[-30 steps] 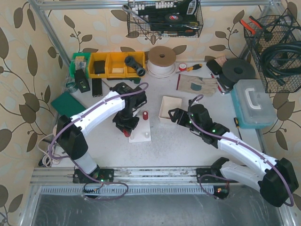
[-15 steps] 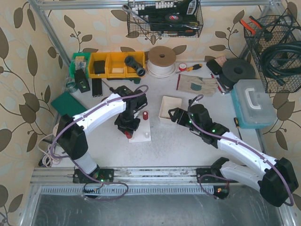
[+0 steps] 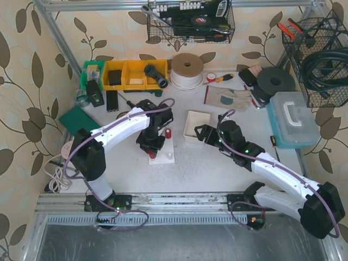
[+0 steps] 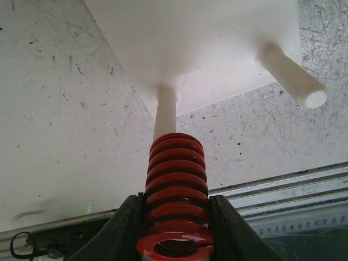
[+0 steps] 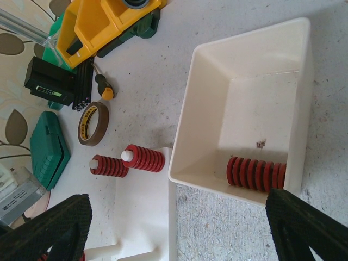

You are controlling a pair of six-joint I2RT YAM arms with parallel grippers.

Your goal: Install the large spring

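My left gripper (image 3: 151, 147) is shut on a large red spring (image 4: 175, 187). The spring's far end sits over a white peg (image 4: 166, 111) of the white base plate (image 4: 206, 43). A second bare peg (image 4: 291, 76) stands to the right. In the right wrist view two red springs (image 5: 142, 159) (image 5: 109, 165) sit on pegs of the plate (image 5: 144, 217). Another red spring (image 5: 255, 174) lies in the white bin (image 5: 187, 130). My right gripper (image 5: 179, 234) is open and empty, hovering by the bin's near edge (image 3: 202, 133).
A tape roll (image 5: 93, 123), a small screwdriver (image 5: 103, 91), a black box (image 5: 51, 81), a green case (image 5: 49, 149) and yellow bins (image 5: 103, 22) lie left of and behind the plate. A glove (image 3: 227, 98) and a blue case (image 3: 292, 119) lie at the right.
My left gripper has moved down a little with the red spring, over the plate's near-left peg. The right arm has not moved.
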